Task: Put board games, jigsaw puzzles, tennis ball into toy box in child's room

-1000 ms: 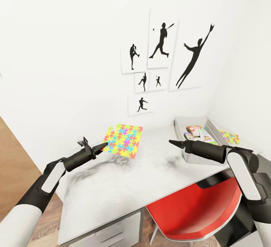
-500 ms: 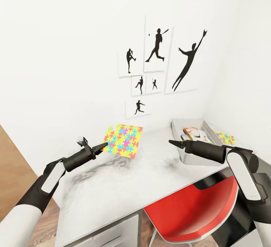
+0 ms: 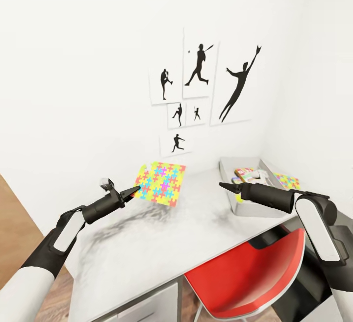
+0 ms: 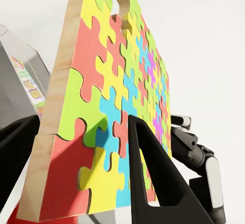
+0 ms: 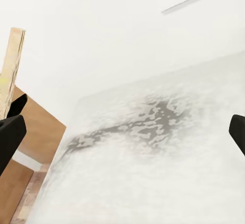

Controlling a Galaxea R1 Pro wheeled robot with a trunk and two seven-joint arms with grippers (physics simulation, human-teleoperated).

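Left end effector (image 3: 133, 192): clenched on a puzzle (image 3: 161, 183) edge, holding it above the counter (image 3: 147, 243). Right end effector (image 3: 224, 185): empty, its fingers (image 5: 11, 132) spread wide apart. Toy box (image 3: 230, 199): just beyond the right end effector, board games inside. Second puzzle (image 3: 287, 181): right of the box.

The left gripper (image 3: 135, 190) holds a jigsaw puzzle (image 3: 161, 183) by its near edge, above the left part of the tabletop (image 3: 147, 248). The right gripper (image 3: 223, 185) hangs over the tabletop's right side, just before the toy box (image 3: 228, 185) at the far right corner. Board games (image 3: 245, 172) lie in the box; a second puzzle (image 3: 287, 181) lies right of it. A chair (image 3: 245, 278) stands before the tabletop, posters (image 3: 201, 89) on the wall behind.
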